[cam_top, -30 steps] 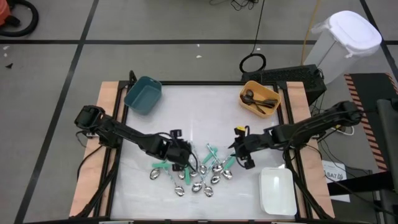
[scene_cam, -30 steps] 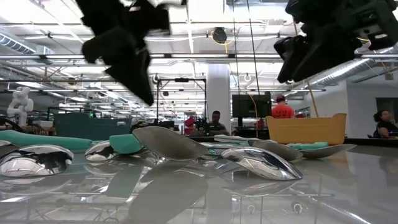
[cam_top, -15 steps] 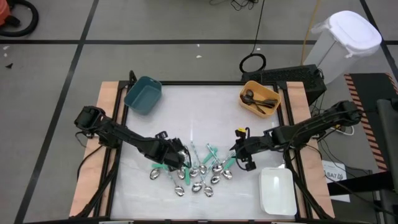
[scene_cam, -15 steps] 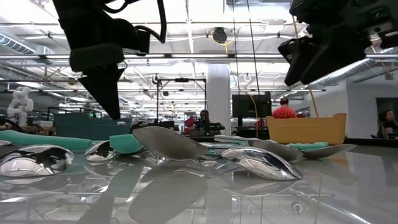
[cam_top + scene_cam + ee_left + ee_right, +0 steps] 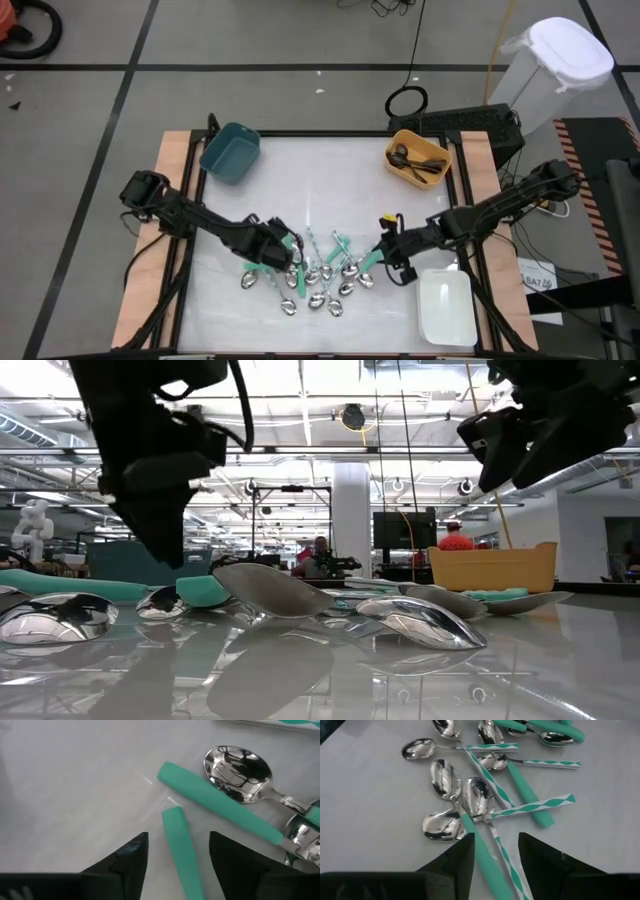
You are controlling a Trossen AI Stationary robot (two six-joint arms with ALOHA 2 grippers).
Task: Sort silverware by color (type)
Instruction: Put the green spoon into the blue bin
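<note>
1. Dark utensils (image 5: pixel 416 163) already lie in the orange plastic bin (image 5: pixel 398 139) at 1 o'clock.
2. The teal bin (image 5: pixel 229 152) and the white bin (image 5: pixel 445 307) look empty.
3. Shiny teal-handled spoons (image 5: pixel 320 275) are heaped at 6 o'clock on the tabletop (image 5: pixel 330 180), unsorted.
4. The left gripper (image 5: pixel 178 852) has its fingers open astride one teal handle (image 5: pixel 181 850); the right gripper (image 5: pixel 496 851) is open, holding nothing.

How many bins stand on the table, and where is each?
3. The teal bin is at the far left corner, the orange bin with dark utensils at the far right corner, and the white bin at the near right corner.
</note>
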